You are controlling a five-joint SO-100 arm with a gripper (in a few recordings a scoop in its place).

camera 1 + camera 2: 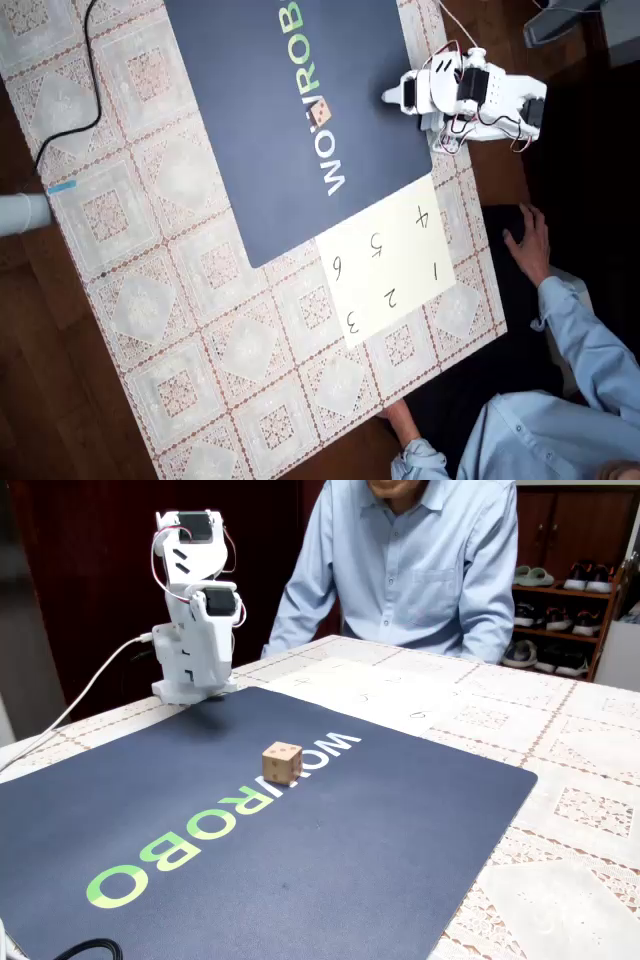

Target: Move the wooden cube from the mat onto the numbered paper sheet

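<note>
Overhead view, left to right.

Desk [150, 300]: lying under a pale lace-patterned cloth, with a dark cable [85, 90] trailing across its upper left corner.

The mat [270, 150]: dark navy, sitting diagonally on the cloth and showing white and green lettering.

The wooden cube [320, 113]: resting on the mat, on the lettering itself; in the fixed view it [282, 763] is sitting upright near the mat's middle, dotted faces showing, nothing touching it.

The numbered paper sheet [395, 262]: lying just below the mat's lower right corner, edge touching or slightly overlapping it, carrying handwritten digits and nothing else.

Arm [470, 95]: white, folded up at the mat's right edge, well apart from the cube. Claw [392, 96]: pointing toward the mat; its jaws are almost together.

A person [560, 340] is sitting at the desk's right side, hands resting by the edge.

Step in hand, as judged: the reach is already begun, and the cube is waiting ungrasped. The next move is calling for the arm to unfold, bring a parted claw down over the small block, and close squarely on its sides.
</note>
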